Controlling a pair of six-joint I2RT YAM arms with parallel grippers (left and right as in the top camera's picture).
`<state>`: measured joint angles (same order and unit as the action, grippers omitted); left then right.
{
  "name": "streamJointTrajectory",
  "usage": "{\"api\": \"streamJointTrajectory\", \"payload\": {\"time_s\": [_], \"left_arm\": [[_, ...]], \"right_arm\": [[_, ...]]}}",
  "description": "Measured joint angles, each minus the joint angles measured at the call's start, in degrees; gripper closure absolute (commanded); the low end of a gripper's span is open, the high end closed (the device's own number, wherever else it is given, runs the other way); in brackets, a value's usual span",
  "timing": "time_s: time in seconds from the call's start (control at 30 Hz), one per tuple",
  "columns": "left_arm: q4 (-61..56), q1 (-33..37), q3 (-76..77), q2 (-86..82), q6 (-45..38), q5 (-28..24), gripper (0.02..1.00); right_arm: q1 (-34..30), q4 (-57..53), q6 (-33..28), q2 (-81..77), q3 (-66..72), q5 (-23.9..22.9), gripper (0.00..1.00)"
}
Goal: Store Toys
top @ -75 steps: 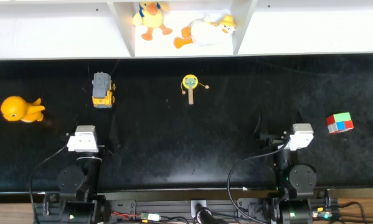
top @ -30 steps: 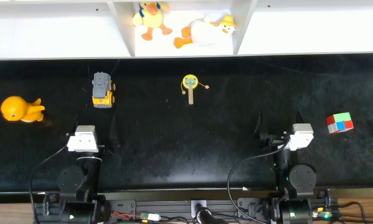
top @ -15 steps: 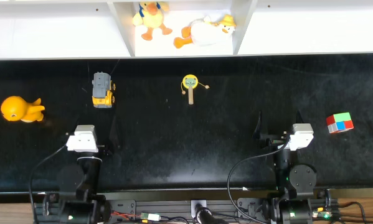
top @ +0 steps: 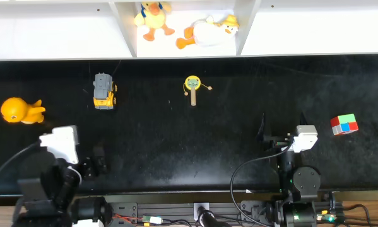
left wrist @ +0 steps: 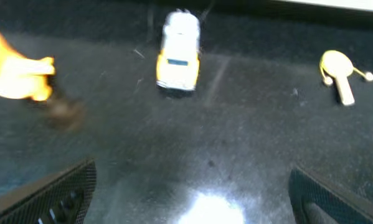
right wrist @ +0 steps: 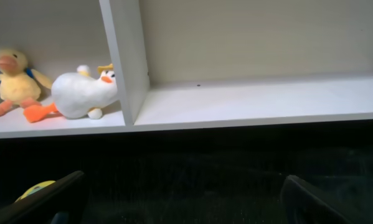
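- Left claw (left wrist: 192, 168) hangs above the black tabletop (top: 176, 139) with its fingers spread wide and nothing between them.
- Right claw (right wrist: 183, 177) is just as wide and empty, and faces the white shelf (right wrist: 127, 62).
- Nearest the left claw is the yellow-and-grey plastic toy truck (left wrist: 179, 53). It looks light and stiff, but it may roll on its wheels, so pinching it across the body's flat sides seems safest.
- Farther left lies the orange duck-shaped toy (top: 21, 111), rounded and probably light. I would take it at the narrower part.
- At mid-table lies the yellow round rattle on a pale stick (top: 192, 86), thin and flat, so the stick is an awkward hold.
- By the right claw sits the multicoloured cube (top: 344, 124), rigid with smooth faces. Opposite faces suit the fingers.
- A yellow plush duck (top: 153, 17) and a white plush goose (top: 207, 31) already sit in the shelf's middle bay.
- The orange toy's material is unclear, since it is blurred and cut off in the left wrist view.
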<state>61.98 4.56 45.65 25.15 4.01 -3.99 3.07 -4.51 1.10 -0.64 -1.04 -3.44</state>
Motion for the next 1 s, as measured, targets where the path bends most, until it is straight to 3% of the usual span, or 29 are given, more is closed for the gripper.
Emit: {"api": "streamJointTrajectory", "payload": {"time_s": [0.17, 0.6, 1.0], "left_arm": [[1.2, 8.7, 2.8, 4.1, -7.2, -3.6, 0.023], [-8.8, 31.1, 2.8, 22.2, -26.4, -23.2, 0.025], [-10.8, 45.2, 2.8, 28.9, -46.4, -26.5, 0.025]], "right_arm": [[0.0, 0.0, 0.0, 0.0, 0.0, 0.0, 0.005], [0.0, 0.0, 0.0, 0.0, 0.0, 0.0, 0.007], [0.0, 0.0, 0.0, 0.0, 0.0, 0.0, 0.007]]}}
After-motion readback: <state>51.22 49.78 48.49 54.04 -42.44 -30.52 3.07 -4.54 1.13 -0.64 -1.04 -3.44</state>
